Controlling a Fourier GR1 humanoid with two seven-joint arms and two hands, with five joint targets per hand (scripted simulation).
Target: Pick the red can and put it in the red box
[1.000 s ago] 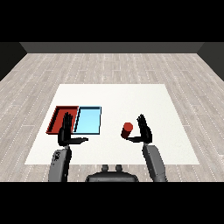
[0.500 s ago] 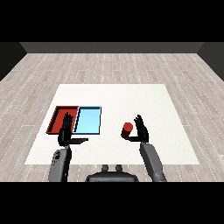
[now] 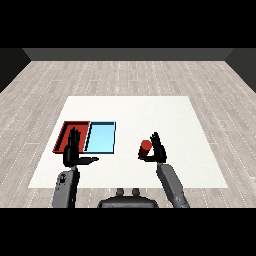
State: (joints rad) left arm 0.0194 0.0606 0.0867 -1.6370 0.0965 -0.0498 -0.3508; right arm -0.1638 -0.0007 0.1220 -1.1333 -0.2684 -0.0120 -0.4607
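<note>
The red can [image 3: 145, 146] stands upright on the white table, right of the trays. My right hand [image 3: 159, 151] is against the can's right side, fingers straight and pointing up, thumb low near the can's base; it is open. The red tray [image 3: 66, 132] lies at the left. My left hand [image 3: 71, 152] hovers over that tray's near right corner, open, fingers up and thumb stretched to the right. It hides part of the tray.
A light blue tray [image 3: 101, 138] lies right beside the red tray, between it and the can. The white table [image 3: 130, 112] stretches wide behind the trays and can, with wooden floor all around it.
My right hand has edged slightly left, closing in on the can's side. The can and my left hand stay about where they were.
</note>
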